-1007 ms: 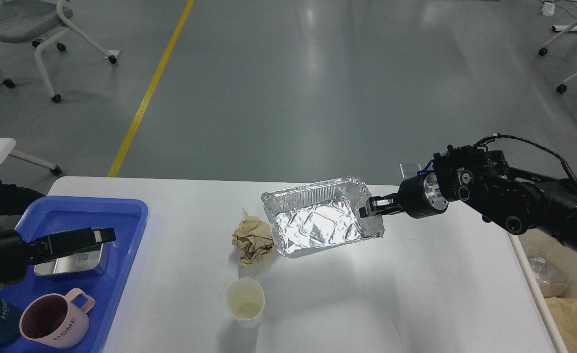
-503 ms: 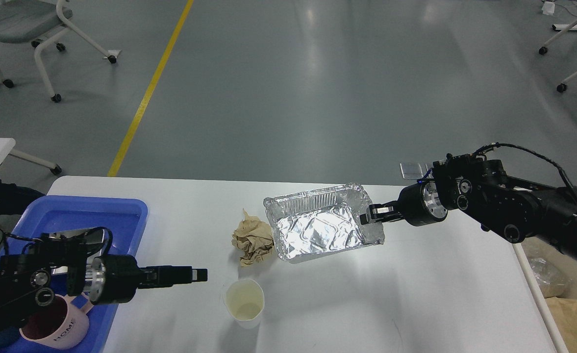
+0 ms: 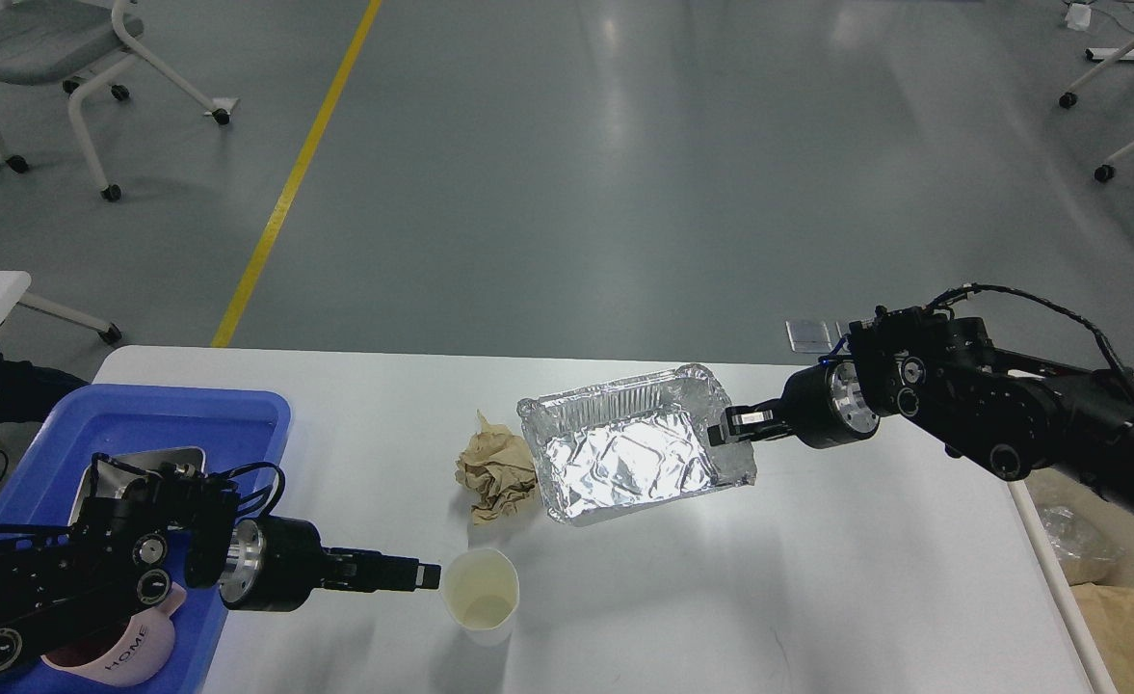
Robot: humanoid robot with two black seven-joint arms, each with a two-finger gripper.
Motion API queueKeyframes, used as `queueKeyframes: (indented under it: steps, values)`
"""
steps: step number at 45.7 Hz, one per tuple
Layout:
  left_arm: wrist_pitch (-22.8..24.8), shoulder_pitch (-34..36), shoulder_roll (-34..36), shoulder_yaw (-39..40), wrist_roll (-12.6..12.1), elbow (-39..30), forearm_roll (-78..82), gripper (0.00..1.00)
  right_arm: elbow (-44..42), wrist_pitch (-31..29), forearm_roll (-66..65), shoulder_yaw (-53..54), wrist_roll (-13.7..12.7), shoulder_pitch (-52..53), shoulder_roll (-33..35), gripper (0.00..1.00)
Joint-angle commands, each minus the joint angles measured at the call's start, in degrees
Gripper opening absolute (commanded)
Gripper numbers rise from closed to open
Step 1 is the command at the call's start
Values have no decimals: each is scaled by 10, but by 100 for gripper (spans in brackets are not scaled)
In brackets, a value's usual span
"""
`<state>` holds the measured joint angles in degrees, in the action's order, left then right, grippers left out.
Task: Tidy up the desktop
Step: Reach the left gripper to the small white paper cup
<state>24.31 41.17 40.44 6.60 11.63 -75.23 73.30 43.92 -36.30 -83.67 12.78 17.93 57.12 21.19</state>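
Observation:
The white desktop (image 3: 817,578) holds a crumpled brown paper ball (image 3: 497,472), a white paper cup (image 3: 480,593) and a foil tray (image 3: 624,458). My right gripper (image 3: 725,429) is shut on the foil tray's right rim; the tray sits at a slight tilt at the table's middle, right of the paper ball. My left gripper (image 3: 422,575) reaches in low from the left, and its tip is at the cup's left rim. It is seen side-on and dark, so its fingers cannot be told apart.
A blue tray (image 3: 191,410) at the left edge holds a pink mug (image 3: 133,646) and a metal box (image 3: 176,455), partly behind my left arm. A cream bin (image 3: 1106,598) stands beyond the table's right edge. Chairs stand on the floor behind.
My left arm has swung from over the blue tray to the right, down to the paper cup. My right gripper has shifted the foil tray slightly lower and flatter.

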Motion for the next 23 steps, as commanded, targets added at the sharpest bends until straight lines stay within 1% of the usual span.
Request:
queueKeyframes:
  steps: [1, 5, 9, 12, 15, 17, 23]
  values:
    - [-7, 0, -18, -1, 0, 7, 0, 87, 0, 0, 1, 1, 0, 0, 0, 0]
    - [-11, -1, -32, -2, 0, 14, 0, 84, 0, 0, 1, 1, 0, 0, 0, 0]
    - [-12, -3, -41, -2, 0, 16, 0, 76, 0, 0, 1, 1, 0, 0, 0, 0]
    - [-12, -4, -47, -3, 0, 18, 7, 67, 0, 0, 1, 1, 0, 1, 0, 0]
    - [-12, -6, -54, -3, 2, 24, 26, 52, 0, 0, 1, 1, 0, 1, 0, 0]
    - [-12, -7, -57, -3, 2, 26, 38, 45, 0, 0, 1, 1, 0, 1, 0, 0]
    - [-9, -8, -60, -4, 9, 27, 44, 31, -1, 0, 1, 1, 0, 2, 0, 0]
